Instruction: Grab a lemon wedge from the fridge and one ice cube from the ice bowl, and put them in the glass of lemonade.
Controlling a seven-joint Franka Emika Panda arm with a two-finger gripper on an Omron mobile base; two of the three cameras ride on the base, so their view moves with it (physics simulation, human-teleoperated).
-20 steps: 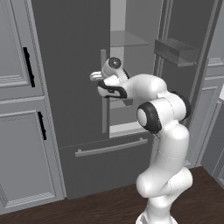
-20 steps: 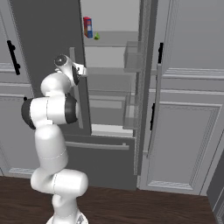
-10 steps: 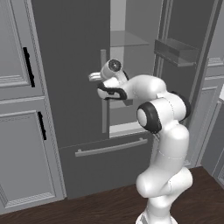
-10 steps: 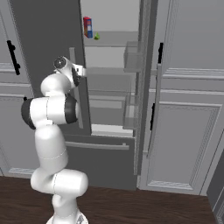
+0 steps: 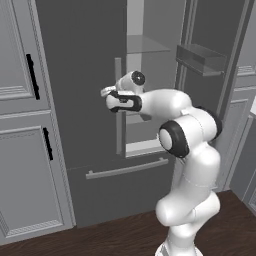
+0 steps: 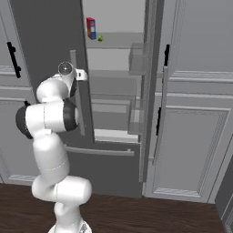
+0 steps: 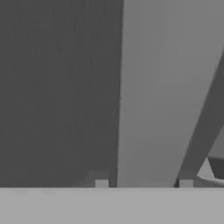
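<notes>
The dark grey fridge (image 5: 80, 60) has its right door swung wide and its left door (image 6: 45, 36) ajar. On an upper shelf inside lies the tiny yellow-green lemon wedge (image 6: 100, 38), beside a red and blue carton (image 6: 91, 28). My gripper (image 5: 106, 93) is at the left door's long bar handle (image 5: 118, 125). In the hand view the handle (image 7: 148, 109) runs up between the two fingertips (image 7: 101, 183) of the gripper (image 7: 143, 183), which stand wide apart on either side of it. The gripper (image 6: 82, 73) also shows from the right base. The ice bowl and the glass of lemonade are out of view.
The open right door carries bins (image 5: 200, 57) (image 6: 136, 59) that jut toward me. Below is the fridge drawer with its bar handle (image 5: 125, 169). Light grey panelled cabinets flank the fridge at left (image 5: 20, 125) and right (image 6: 195, 113). The floor is dark wood (image 6: 159, 214).
The arm has shifted only slightly at the handle. The left door has opened slightly, and the things on the shelf stand as before.
</notes>
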